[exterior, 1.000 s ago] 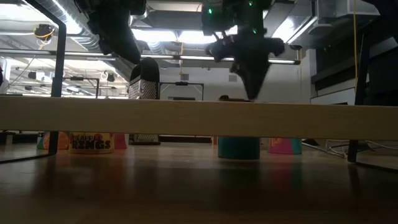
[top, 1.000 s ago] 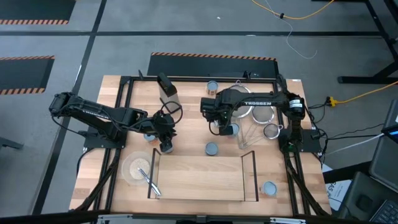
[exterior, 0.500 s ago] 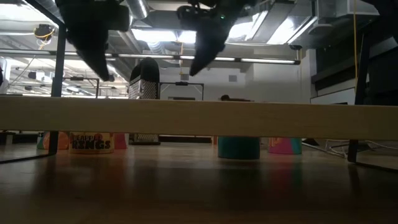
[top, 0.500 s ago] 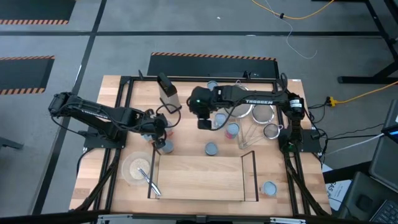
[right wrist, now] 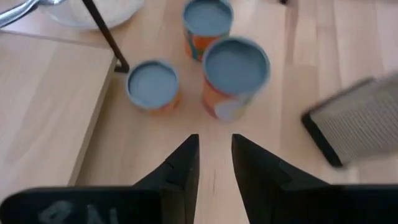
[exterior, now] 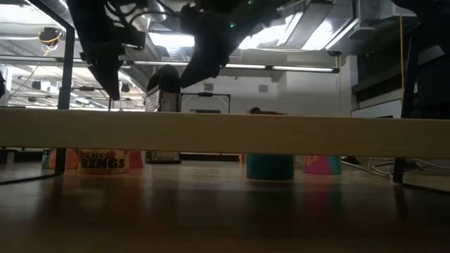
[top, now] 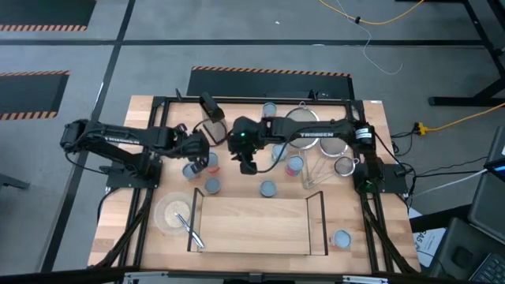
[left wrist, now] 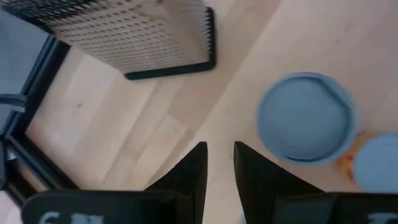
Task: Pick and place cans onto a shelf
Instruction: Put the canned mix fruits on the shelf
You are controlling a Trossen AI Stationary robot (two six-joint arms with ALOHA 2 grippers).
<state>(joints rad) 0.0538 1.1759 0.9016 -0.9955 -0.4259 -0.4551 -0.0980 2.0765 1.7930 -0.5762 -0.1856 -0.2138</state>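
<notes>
**Supervisor:** Report gripper condition.

**Operator:** I am viewing the left gripper (left wrist: 219, 163) through its wrist camera: the fingers are standing a narrow gap apart, gripping nothing, with bare table (left wrist: 155, 124) showing between them. The right gripper (right wrist: 214, 155) is showing the same narrow, empty gap. From the high view, both are hovering behind the shelf (top: 252, 225), the left gripper near the box grater (top: 212, 112), the right gripper just beside it toward centre.

**Supervisor:** Locate the cans.

**Operator:** I am counting three cans (right wrist: 235, 73) clustered ahead of the right gripper; the farthest one is partly hidden by the nearest. The left wrist view is showing one can top in full and a second cut off at the picture edge. More cans are standing on the table behind the shelf, one at the front right corner (top: 342, 238).

**Supervisor:** Low view?

**Operator:** The shelf board (exterior: 225, 132) is blocking a band across the middle. I am seeing can bases (exterior: 270, 167) and the grater's base beneath it, and both arms are appearing as dark silhouettes.
</notes>
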